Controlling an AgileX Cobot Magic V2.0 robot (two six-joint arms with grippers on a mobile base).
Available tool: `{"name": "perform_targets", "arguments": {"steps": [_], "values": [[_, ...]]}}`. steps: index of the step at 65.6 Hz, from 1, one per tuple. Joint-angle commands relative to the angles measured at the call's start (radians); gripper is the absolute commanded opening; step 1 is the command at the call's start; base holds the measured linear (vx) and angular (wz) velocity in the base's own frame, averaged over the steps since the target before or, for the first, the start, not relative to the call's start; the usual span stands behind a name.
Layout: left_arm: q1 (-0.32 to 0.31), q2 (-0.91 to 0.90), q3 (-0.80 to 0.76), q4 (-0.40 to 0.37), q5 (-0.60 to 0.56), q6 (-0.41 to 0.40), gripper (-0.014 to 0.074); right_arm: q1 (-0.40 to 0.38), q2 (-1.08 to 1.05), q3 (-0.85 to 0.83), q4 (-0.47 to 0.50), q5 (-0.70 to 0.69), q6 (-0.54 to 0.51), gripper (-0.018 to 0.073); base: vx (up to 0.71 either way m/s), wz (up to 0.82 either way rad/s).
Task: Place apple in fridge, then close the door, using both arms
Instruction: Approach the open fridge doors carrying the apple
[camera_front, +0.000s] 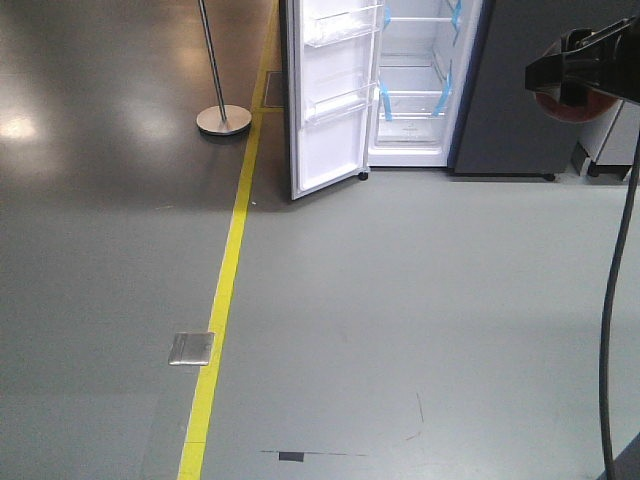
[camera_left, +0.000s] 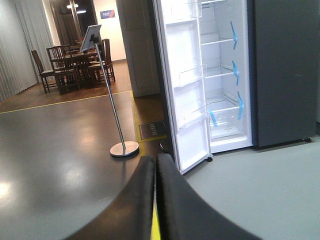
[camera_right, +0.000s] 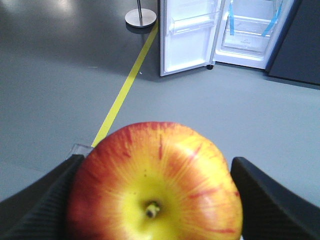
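Observation:
The red and yellow apple (camera_right: 155, 185) fills the right wrist view, stem toward the camera, and my right gripper (camera_right: 156, 161) is shut on it, one black finger on each side. In the front view that gripper (camera_front: 580, 75) hangs at the top right with a bit of the red apple (camera_front: 565, 105) under it, well short of the fridge (camera_front: 415, 80). The fridge stands open, with a white interior and blue tape strips. Its door (camera_front: 330, 100) is swung out to the left, with clear bins on the inside. My left gripper (camera_left: 156, 161) is shut and empty, pointing toward the door (camera_left: 187, 100).
A yellow floor line (camera_front: 225, 290) runs from the front toward the door's left edge. A metal pole on a round base (camera_front: 222, 120) stands left of the door. A steel floor plate (camera_front: 191, 348) lies beside the line. A black cable (camera_front: 608, 320) hangs at the right.

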Motion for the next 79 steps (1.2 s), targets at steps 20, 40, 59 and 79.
{"name": "perform_targets", "arguments": {"steps": [20, 40, 59, 79], "values": [[0.002, -0.014, -0.018, -0.007, -0.073, -0.011, -0.0007, -0.003, -0.035, -0.033, 0.018, -0.074, -0.008, 0.0102, 0.07, 0.01], [0.002, -0.014, -0.018, -0.007, -0.073, -0.011, -0.0007, -0.003, -0.035, -0.033, 0.018, -0.074, -0.008, 0.0102, 0.06, 0.00], [0.002, -0.014, -0.018, -0.007, -0.073, -0.011, -0.0007, -0.003, -0.035, -0.033, 0.018, -0.074, -0.008, 0.0102, 0.06, -0.01], [0.002, -0.014, -0.018, -0.007, -0.073, -0.011, -0.0007, -0.003, -0.035, -0.033, 0.018, -0.074, -0.008, 0.0102, 0.06, -0.02]]}}
